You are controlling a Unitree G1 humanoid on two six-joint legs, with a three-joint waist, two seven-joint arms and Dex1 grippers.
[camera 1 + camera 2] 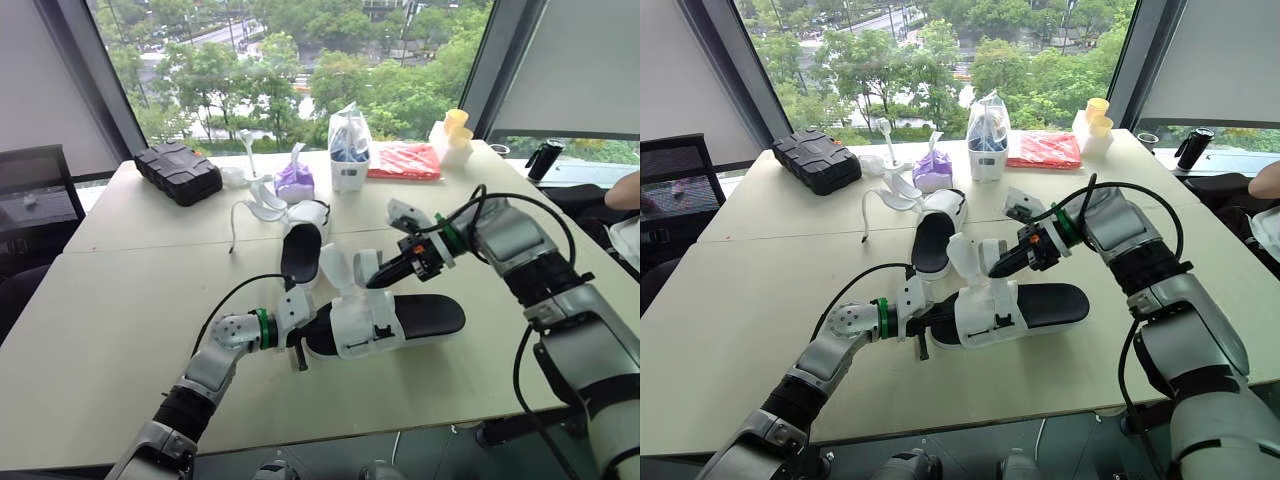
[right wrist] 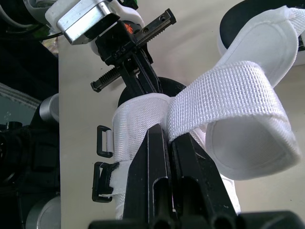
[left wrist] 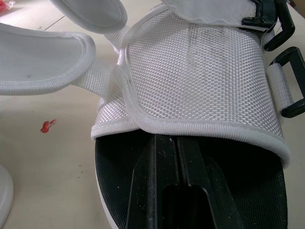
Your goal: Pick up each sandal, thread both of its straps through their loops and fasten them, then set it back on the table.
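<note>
The right gripper point(image 1: 378, 278) has its jaws narrowed onto the white webbing strap point(image 2: 224, 90), pinching it just above the woven upper. The strap's padded end curls away free beyond the fingers. The left gripper point(image 1: 300, 335) has its fingers point(image 3: 157, 191) pressed together with no gap I can see. They are tucked in on the black insole under the upper, steadying that end of the near sandal point(image 1: 420, 318).

That sandal lies on the table point(image 1: 110, 340) in front of the robot, its long axis running across, from the left gripper out to its open end on the right. The black loops point(image 3: 286, 56) sit on the side of the upper facing the robot, while the right gripper comes in from the far side. So I judge the strap must be carried over the upper and toward the robot to reach them, and the right arm, already holding it, is the one placed to do it. Neither strap looks threaded yet.

The second sandal point(image 1: 300, 252) lies just beyond, straps loose.
</note>
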